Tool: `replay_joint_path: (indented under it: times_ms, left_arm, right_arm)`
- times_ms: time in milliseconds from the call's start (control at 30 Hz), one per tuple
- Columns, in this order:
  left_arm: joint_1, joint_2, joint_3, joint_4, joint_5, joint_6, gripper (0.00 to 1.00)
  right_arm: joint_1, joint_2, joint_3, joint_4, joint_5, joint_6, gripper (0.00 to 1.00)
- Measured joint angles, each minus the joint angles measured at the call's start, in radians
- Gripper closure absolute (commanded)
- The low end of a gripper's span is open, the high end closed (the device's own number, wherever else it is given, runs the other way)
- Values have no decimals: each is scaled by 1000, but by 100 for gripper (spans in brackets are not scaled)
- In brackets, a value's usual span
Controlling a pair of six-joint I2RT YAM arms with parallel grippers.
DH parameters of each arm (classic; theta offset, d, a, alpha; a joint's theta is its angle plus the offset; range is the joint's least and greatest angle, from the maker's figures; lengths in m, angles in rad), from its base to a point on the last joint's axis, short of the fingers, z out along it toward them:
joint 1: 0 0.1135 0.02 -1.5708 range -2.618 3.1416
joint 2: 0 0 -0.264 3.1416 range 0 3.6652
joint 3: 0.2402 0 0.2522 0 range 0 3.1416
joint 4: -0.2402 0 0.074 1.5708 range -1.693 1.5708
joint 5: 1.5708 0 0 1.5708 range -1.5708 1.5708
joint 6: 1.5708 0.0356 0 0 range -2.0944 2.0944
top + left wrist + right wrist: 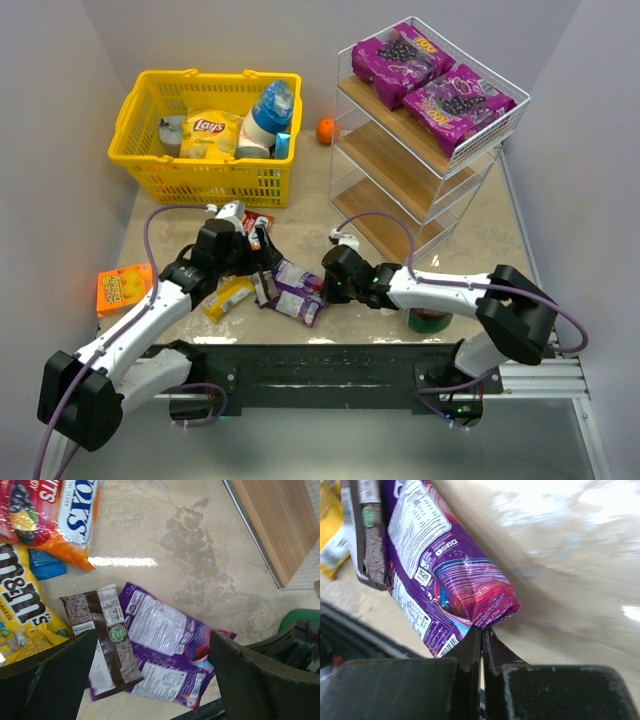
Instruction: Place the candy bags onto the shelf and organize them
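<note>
Two large purple bags point(400, 55) point(458, 100) lie on the top tier of the white wire shelf point(400, 170). Small packets lie in a heap on the table: a purple one point(298, 290), a brown one point(266, 287), a yellow one point(228, 298) and a red one point(258, 222). My right gripper point(482, 632) is shut on the sealed end of a purple packet point(450, 575), and it also shows in the top view point(325, 283). My left gripper point(152, 652) hangs open and empty above the brown packet point(100, 640) and the purple packet point(160, 630).
A yellow basket point(140, 165) at the back left holds a Lay's bag point(208, 130) and bottles. An orange ball point(325, 130) sits beside the shelf. A flat orange box point(124, 288) lies at the left edge. A green object point(430, 322) sits under my right arm.
</note>
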State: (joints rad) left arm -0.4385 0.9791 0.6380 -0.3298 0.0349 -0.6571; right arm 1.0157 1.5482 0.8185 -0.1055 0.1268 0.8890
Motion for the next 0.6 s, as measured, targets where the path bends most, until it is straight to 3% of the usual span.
replay_joint_path:
  times_ms: [33,67,133,167,233,433,600]
  left_arm:
    - [0,7,-3,11,11,0,1]
    - [0,17,-9,31,26,0,0]
    - [0,33,-21,54,52,0,1]
    - [0,44,-30,74,69,0,1]
    - [0,70,-41,101,97,-1,2]
    - [0,135,-47,192,164,-4,5]
    - [0,180,-47,291,174,-8,11]
  right_arm:
    - [-13,-19,0,-34,27,-16,90]
    - [-27,-36,0,-71,56,-29,71]
    - [-57,-59,2,-138,109,-48,65]
    - [-77,-67,3,-172,142,-62,49]
    - [-112,-79,10,-238,204,-74,40]
    - [-133,-125,56,-310,299,-123,42]
    - [-96,-148,83,-203,190,-182,60]
